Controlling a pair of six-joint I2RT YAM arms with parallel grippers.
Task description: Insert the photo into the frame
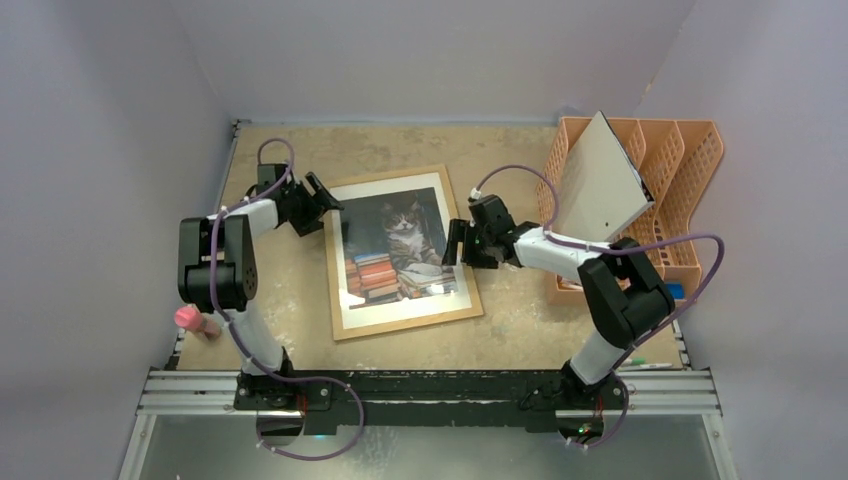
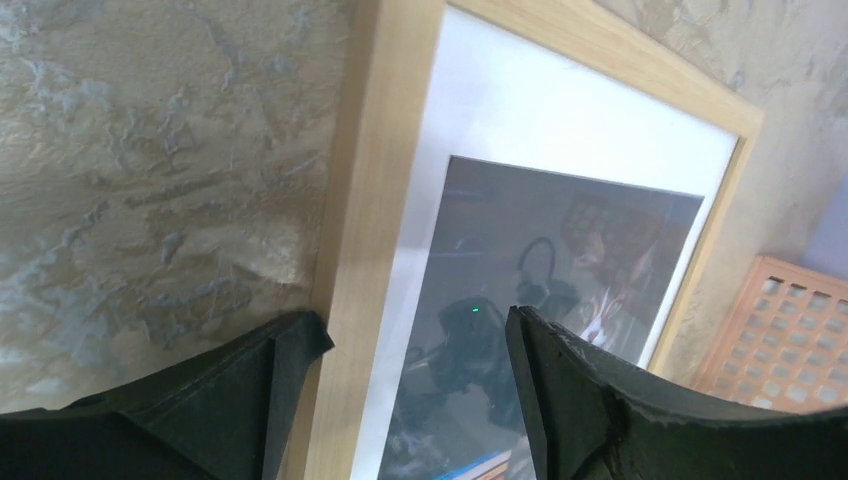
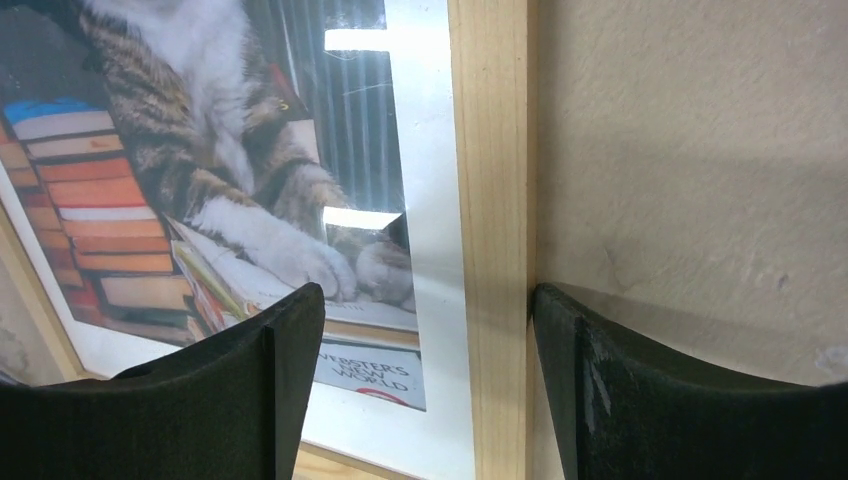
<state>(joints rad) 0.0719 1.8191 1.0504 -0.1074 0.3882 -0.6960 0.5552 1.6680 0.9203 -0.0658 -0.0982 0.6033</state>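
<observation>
The light-wood frame (image 1: 408, 326) lies face up on the table, and the photo (image 1: 400, 250) of the tabby cat and books sits inside it behind a white mat. My left gripper (image 1: 328, 205) is open at the frame's upper left edge. In the left wrist view its jaws (image 2: 415, 322) straddle the left rail (image 2: 365, 230), with one finger over the table and the other over the photo (image 2: 560, 240). My right gripper (image 1: 455, 243) is open at the right edge. There its jaws (image 3: 428, 292) straddle the right rail (image 3: 490, 150), the outer finger against the rail's outside, the inner one over the photo (image 3: 200, 150).
An orange plastic file rack (image 1: 690, 170) stands at the back right and holds a tilted grey-white board (image 1: 600, 185). A pink object (image 1: 190, 320) lies at the table's left edge by the left arm. Walls close in the table on three sides.
</observation>
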